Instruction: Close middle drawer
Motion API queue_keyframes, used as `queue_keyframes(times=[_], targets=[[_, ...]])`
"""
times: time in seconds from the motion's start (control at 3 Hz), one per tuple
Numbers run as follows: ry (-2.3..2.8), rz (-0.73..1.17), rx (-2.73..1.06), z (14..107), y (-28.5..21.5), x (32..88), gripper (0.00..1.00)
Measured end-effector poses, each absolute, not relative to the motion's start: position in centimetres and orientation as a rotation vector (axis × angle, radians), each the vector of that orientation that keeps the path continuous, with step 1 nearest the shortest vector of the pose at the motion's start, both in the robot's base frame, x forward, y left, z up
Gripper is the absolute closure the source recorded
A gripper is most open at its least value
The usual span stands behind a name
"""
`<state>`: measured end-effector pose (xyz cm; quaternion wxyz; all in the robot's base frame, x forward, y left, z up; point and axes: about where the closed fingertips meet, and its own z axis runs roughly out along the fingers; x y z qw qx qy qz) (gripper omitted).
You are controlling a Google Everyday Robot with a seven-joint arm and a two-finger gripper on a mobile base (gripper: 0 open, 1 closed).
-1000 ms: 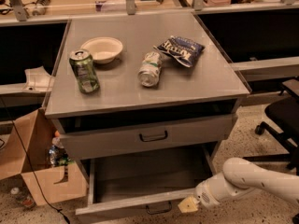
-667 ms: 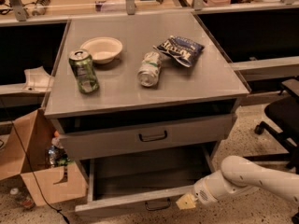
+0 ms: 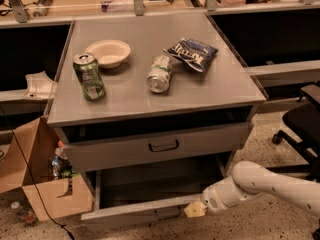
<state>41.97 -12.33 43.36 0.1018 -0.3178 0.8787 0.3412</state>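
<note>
The middle drawer point(image 3: 135, 210) is pulled well out of the grey cabinet, and its deep grey tray point(image 3: 155, 184) is open to view. Its low flat front has a small dark bar handle point(image 3: 167, 214). My gripper point(image 3: 194, 210) is at the right end of that drawer front, touching it, on the end of my white arm point(image 3: 260, 184), which comes in from the right. The taller-fronted top drawer point(image 3: 160, 146) above is slightly ajar. The lowest drawer is out of view.
On the cabinet top point(image 3: 125, 101) are a white bowl point(image 3: 108, 52), an upright green can point(image 3: 89, 76), a can on its side point(image 3: 159, 74) and a blue chip bag point(image 3: 192, 54). A cardboard box point(image 3: 40, 184) stands at the left, and an office chair point(image 3: 302, 119) at the right.
My gripper has moved a little up and left, toward the cabinet. The middle drawer's front has moved in slightly with it.
</note>
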Motion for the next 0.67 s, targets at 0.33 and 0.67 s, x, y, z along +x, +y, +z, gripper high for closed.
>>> queue_keyframes(times=[0.33,0.67], targets=[[2.595,1.008,-0.937,43.34,-12.34,41.96,1.0],[2.612,1.003,-0.902,42.69,-12.62,41.95,1.0]])
